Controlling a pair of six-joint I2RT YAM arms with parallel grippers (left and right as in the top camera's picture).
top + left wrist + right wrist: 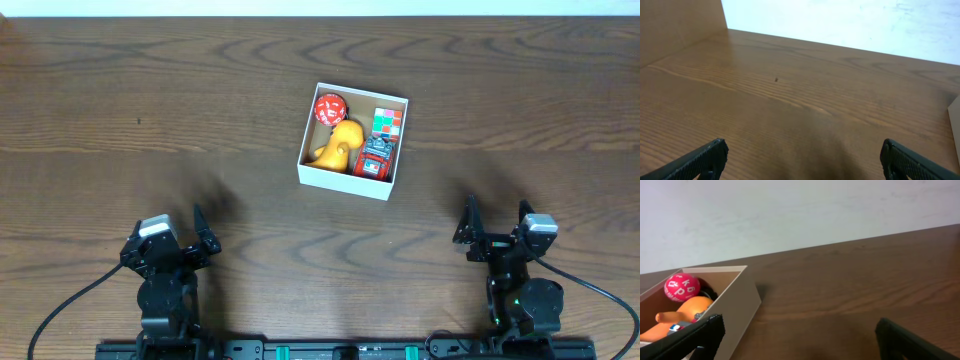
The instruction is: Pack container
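Observation:
The container (343, 178), a shallow white box, sits on the table at centre right. It holds a red ball (329, 108), an orange duck toy (340, 145), a colourful cube (387, 122) and a red toy (375, 157). In the right wrist view the container (732, 307) is at the left with the red ball (681, 287) and the orange toy (690, 310) inside. My left gripper (170, 243) is open and empty at the front left. My right gripper (497, 230) is open and empty at the front right. Both are well short of the box.
The dark wooden table (150, 120) spreads all round the box. A pale wall (790, 215) stands behind the table's far edge. A corner of the box shows at the right edge of the left wrist view (955, 117).

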